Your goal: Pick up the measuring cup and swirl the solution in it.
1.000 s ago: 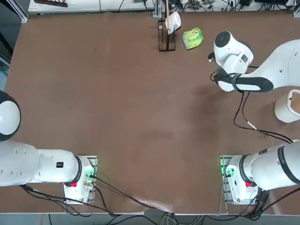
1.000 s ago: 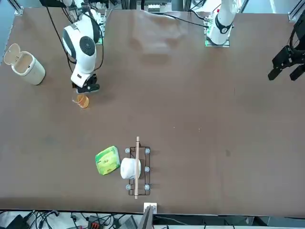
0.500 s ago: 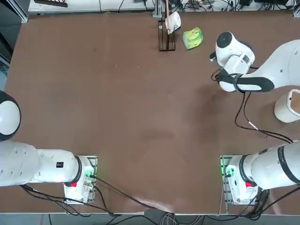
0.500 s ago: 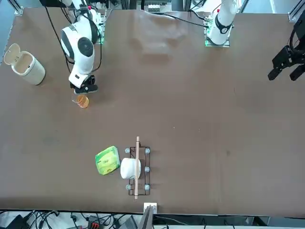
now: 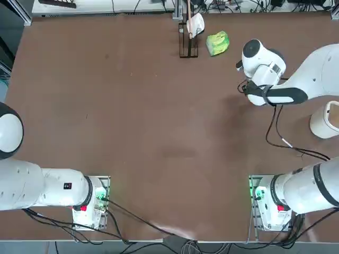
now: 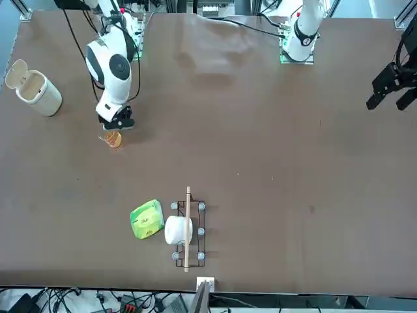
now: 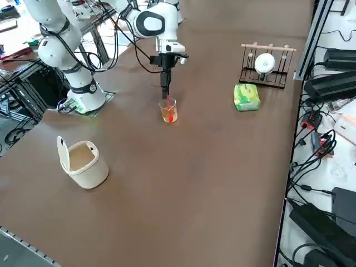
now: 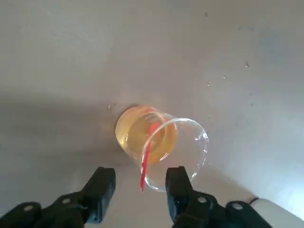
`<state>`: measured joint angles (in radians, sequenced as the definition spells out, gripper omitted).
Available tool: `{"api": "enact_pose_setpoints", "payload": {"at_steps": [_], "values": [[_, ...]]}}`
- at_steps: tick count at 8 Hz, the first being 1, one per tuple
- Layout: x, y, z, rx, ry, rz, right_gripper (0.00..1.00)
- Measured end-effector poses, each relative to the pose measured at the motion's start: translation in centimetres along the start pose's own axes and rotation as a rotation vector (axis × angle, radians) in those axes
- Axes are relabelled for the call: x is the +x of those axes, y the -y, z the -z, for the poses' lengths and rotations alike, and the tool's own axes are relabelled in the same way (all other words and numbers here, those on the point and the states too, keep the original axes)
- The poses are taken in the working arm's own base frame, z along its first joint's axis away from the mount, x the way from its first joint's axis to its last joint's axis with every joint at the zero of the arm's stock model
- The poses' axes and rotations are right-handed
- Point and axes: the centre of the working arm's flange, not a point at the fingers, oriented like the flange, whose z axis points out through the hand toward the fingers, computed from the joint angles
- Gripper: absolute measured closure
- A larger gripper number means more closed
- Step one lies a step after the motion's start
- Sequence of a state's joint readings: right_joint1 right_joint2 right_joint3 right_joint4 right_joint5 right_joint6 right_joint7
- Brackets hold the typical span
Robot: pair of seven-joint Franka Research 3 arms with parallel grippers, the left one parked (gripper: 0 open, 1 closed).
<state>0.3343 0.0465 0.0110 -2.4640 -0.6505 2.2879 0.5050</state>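
The measuring cup [image 8: 161, 145] is a small clear glass vessel with a red stirrer in it. It stands upright on the brown table [image 7: 211, 167], holding the orange solution [image 8: 137, 133]. It also shows in the front view as the cup [image 6: 113, 139] and from the side as the cup [image 7: 169, 110]. My right gripper [image 8: 140, 192] hangs just above it, pointing down, fingers open. The near part of the cup's rim lies between the two fingertips, which do not touch the glass. The same gripper [image 7: 165, 92] shows from the side. In the top view my hand [image 5: 259, 79] hides the cup.
A white cup with a flip lid [image 7: 83, 161] stands near the table's right edge, close to my base. A green packet [image 7: 246, 97] and a wire rack with a white roll [image 7: 265, 64] sit along the far edge.
My right hand has shifted a little over the cup and now sits closer above it. The cup has stayed in place.
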Motion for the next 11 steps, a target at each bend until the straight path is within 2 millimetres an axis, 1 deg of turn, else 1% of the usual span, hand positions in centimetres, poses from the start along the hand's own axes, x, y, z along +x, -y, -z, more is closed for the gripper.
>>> {"api": "enact_pose_setpoints", "payload": {"at_steps": [4, 8, 11], "values": [[0.01, -0.01, 0.0, 0.0, -0.001, -0.001, 0.42], [0.02, -0.09, 0.1, 0.0, -0.003, -0.003, 0.55], [0.09, -0.15, 0.22, 0.0, -0.006, -0.005, 0.59]]}}
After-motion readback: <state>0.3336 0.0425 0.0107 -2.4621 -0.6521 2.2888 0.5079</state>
